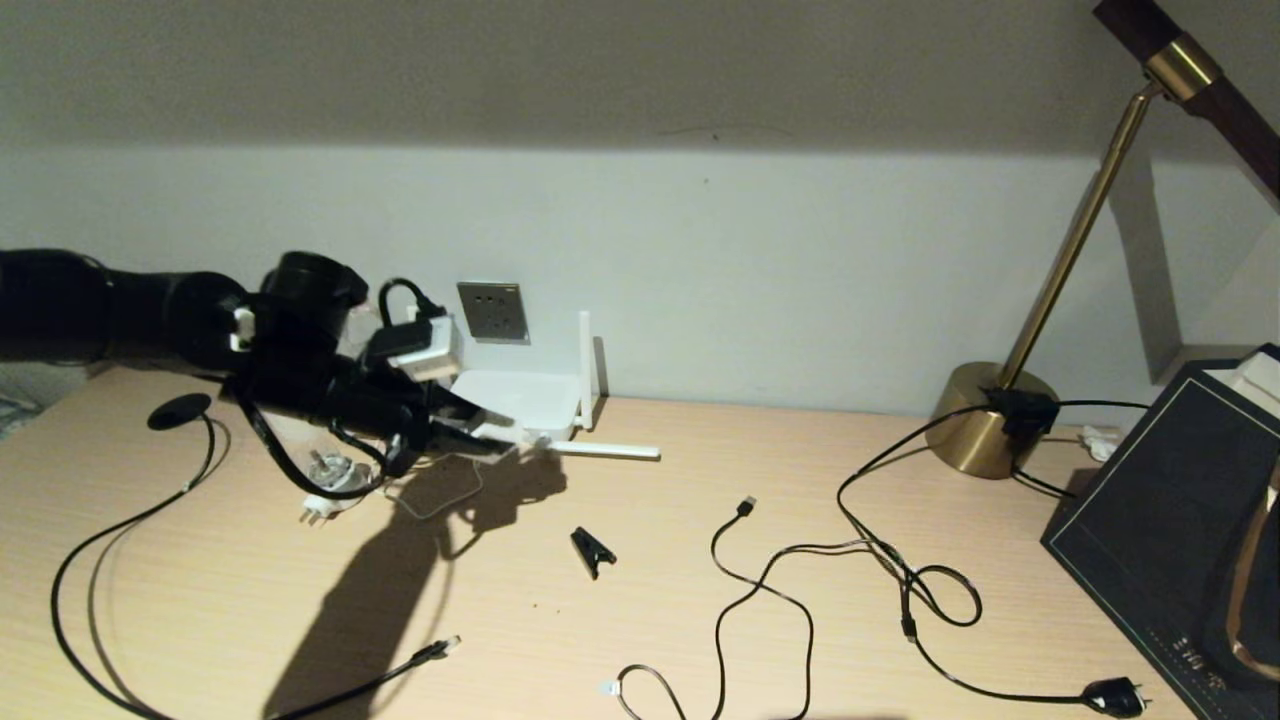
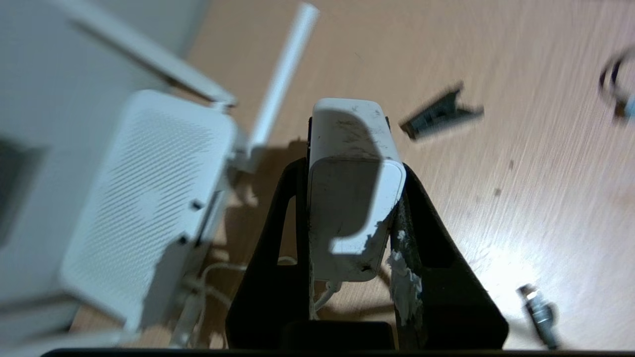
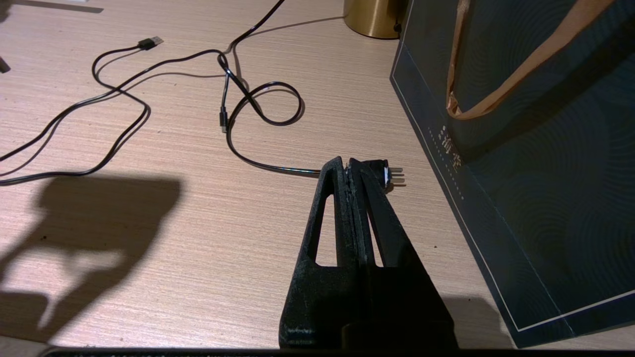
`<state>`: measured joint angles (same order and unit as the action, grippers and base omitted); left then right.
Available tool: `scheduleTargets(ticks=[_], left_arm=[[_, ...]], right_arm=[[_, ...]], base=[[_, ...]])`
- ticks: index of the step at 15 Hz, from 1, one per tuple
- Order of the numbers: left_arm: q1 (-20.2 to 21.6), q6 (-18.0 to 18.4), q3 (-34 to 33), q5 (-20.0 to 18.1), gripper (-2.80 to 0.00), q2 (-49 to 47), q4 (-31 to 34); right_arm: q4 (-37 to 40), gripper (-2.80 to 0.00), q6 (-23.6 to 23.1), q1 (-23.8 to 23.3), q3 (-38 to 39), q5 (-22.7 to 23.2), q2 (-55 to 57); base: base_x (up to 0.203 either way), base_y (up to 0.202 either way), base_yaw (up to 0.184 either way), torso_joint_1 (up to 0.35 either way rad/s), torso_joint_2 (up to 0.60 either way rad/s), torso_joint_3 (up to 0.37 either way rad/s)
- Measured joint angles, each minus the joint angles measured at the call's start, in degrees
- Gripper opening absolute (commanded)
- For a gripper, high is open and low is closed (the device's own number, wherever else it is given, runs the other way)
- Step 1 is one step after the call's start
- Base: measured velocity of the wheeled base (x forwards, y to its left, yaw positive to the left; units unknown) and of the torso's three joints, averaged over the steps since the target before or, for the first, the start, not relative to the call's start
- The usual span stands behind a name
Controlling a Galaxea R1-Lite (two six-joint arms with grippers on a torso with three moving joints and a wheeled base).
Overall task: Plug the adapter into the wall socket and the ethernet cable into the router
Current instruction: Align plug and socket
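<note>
My left gripper [image 2: 352, 168] is shut on the white adapter [image 2: 352, 198], which stands between both fingers with its thin white cord trailing under it. In the head view this gripper [image 1: 505, 440] hovers just in front of the white router [image 1: 520, 400], below and a little left of the grey wall socket [image 1: 493, 311]. One router antenna [image 1: 585, 365] stands up and another [image 1: 610, 451] lies flat. The black ethernet cable [image 1: 60, 600] loops over the left of the table, its clear plug [image 1: 445, 647] near the front. My right gripper [image 3: 349, 166] is shut and empty, low over the table.
A round white plug base [image 1: 330, 480] lies under my left arm. A black clip [image 1: 592, 550], a thin USB cable [image 1: 745, 507] and the lamp cord with its plug [image 3: 384, 173] lie mid-table. The brass lamp base [image 1: 985, 420] and a dark bag [image 1: 1170, 520] stand at the right.
</note>
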<state>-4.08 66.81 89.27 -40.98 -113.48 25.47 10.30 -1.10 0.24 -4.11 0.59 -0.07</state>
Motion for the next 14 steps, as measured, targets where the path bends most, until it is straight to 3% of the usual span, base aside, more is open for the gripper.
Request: scheduleTargets(ticks=[2, 4, 7, 9, 11, 14], left_arm=[[2.3, -12.7, -0.6, -0.4, -2.8, 4.6, -5.0], [5.8, -23.7, -5.3, -0.6, -2.8, 7.0, -14.3], [8.2, -43.7, -16.9, 1.8, -2.8, 8.3, -34.9], [7.9, -55.9, -25.5, 7.1, -2.8, 7.5, -51.3], [7.2, -61.8, -31.9, 11.4, -2.8, 4.2, -68.6], [6.2, -63.2, -35.3, 19.2, -2.8, -3.7, -89.9]], right_arm=[[0.0, -2.8, 0.0, 0.0, 0.0, 0.0, 0.0], [0.0, -2.8, 0.0, 0.0, 0.0, 0.0, 0.0], [0.0, -2.8, 0.0, 0.0, 0.0, 0.0, 0.0], [0.0, -2.8, 0.0, 0.0, 0.0, 0.0, 0.0], [0.0, -2.8, 0.0, 0.0, 0.0, 0.0, 0.0], [0.0, -2.8, 0.0, 0.0, 0.0, 0.0, 0.0]], base=[[0.0, 0.0, 0.0, 0.0, 0.0, 0.0], [0.0, 0.0, 0.0, 0.0, 0.0, 0.0], [0.0, 0.0, 0.0, 0.0, 0.0, 0.0], [0.0, 0.0, 0.0, 0.0, 0.0, 0.0], [0.0, 0.0, 0.0, 0.0, 0.0, 0.0], [0.0, 0.0, 0.0, 0.0, 0.0, 0.0]])
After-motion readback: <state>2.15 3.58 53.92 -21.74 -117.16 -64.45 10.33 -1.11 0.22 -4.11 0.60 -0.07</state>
